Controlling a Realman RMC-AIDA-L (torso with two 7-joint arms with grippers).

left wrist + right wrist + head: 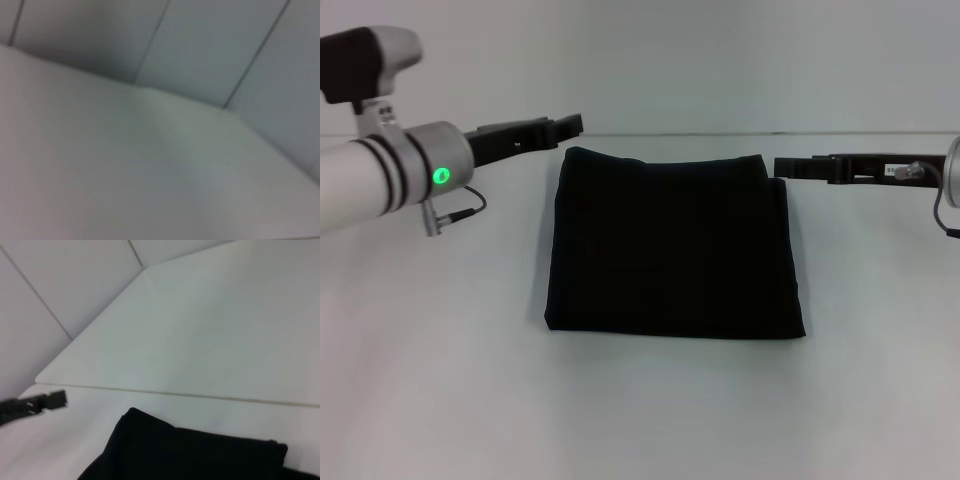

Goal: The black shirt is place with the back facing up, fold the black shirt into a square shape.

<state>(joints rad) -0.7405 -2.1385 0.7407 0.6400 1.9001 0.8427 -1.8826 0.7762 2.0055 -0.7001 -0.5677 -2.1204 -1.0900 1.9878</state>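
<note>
The black shirt is seen folded into a compact, nearly square block, lying flat on the white table around the middle of its width and toward the far edge. Its near edge is straight and crisp, with squared corners at either end. The far edge is softer and slightly rounded, and a second layer is seen stepping out a little at the far right corner of the fold. The surface is plain, matte and dark; faint creases are barely made out, and no lettering is shown on the upper face. In the right wrist view the shirt is shown as a thick stack of layers with a raised, rounded corner, lying short of the seam that runs across the table's far part.

The left gripper is held above the table beside the shirt's far left corner, apart from the cloth; its fingers are partly open and opening. The right gripper is held level just beside the shirt's far right corner, nothing clamped in it; whether its fingers are apart or together cannot be told.
</note>
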